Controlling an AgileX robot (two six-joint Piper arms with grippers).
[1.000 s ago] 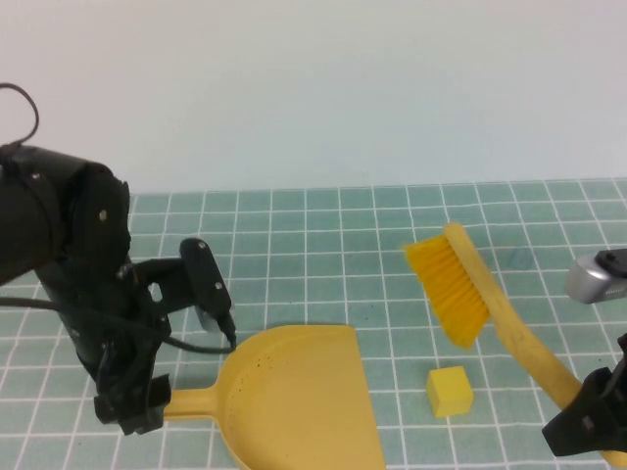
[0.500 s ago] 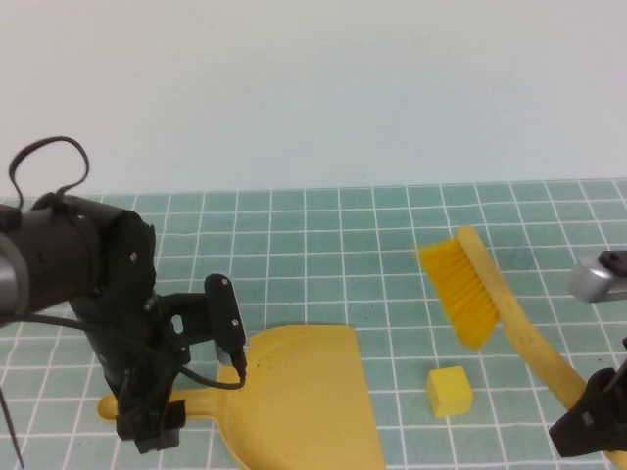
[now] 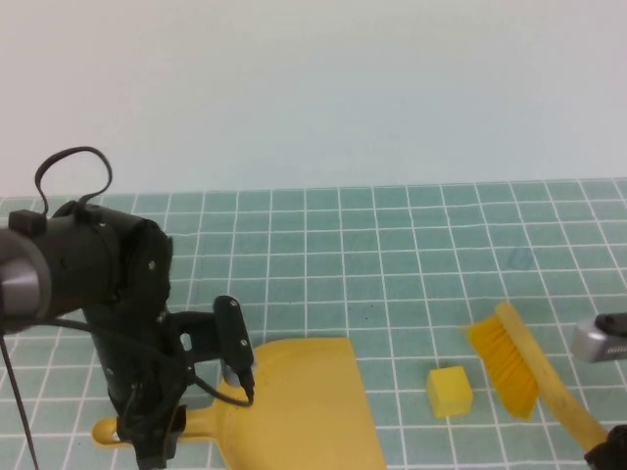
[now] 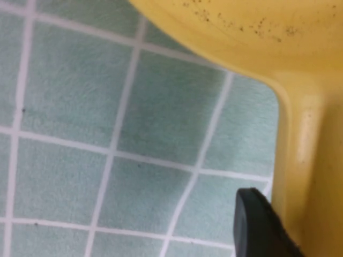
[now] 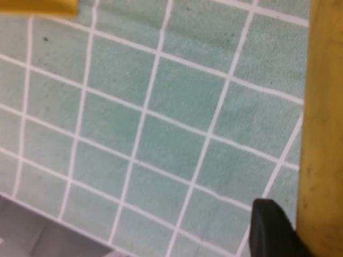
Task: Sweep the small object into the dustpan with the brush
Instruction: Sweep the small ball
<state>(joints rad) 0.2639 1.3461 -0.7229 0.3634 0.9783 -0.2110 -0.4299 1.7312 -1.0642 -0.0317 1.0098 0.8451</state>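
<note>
- Nearest the robot, the left end effector (image 3: pixel 147 431) sits over the long handle of the dustpan (image 3: pixel 294 401). It is clamped on the handle.
- The dustpan lies flat on the tiled table (image 3: pixel 392 255), its wide mouth facing the robot's right. It looks like stiff, light, smooth plastic that would slide if nudged, so the handle is the place to hold and steady it.
- At the near right corner, the right end effector (image 3: pixel 612 452) is clamped on the slim handle of the brush (image 3: pixel 509 372), which slants down toward the table.
- The small object (image 3: pixel 450 390) rests on the table between the dustpan's mouth and the bristles, apart from both. It is probably light and likely to slide or tumble easily.
- The bristles stand just beside it on the right. They are soft and will flex, so a low, gentle push leftward suits.
</note>
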